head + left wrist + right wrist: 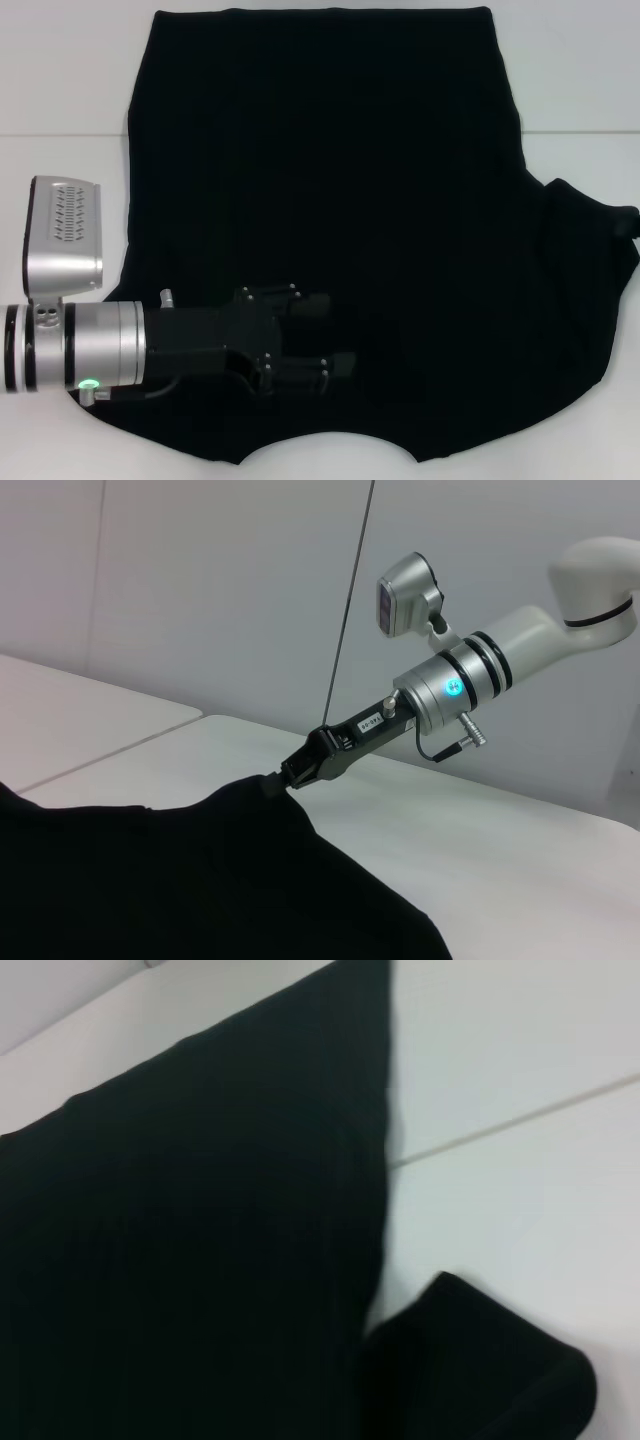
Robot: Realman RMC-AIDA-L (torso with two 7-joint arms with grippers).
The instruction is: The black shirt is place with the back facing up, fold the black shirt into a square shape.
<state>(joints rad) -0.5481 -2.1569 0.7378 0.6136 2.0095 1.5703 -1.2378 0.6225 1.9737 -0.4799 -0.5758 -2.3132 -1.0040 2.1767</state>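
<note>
The black shirt [330,150] lies spread flat on the white table [60,100], plain side up, collar notch at the near edge. My left gripper [335,335] reaches in from the left and hovers low over the shirt's near middle, fingers open and empty. In the left wrist view my right gripper [283,780] is shut on the edge of the shirt [150,880] and lifts it slightly. The right sleeve [600,225] bunches at the head view's right edge, where the right gripper is out of frame. The right wrist view shows the shirt [200,1240] and a rolled sleeve fold [490,1370].
A seam [60,136] runs across the white table behind the left arm. Bare table [500,850] lies beside the shirt under the right arm. A plain wall [200,580] stands behind the table.
</note>
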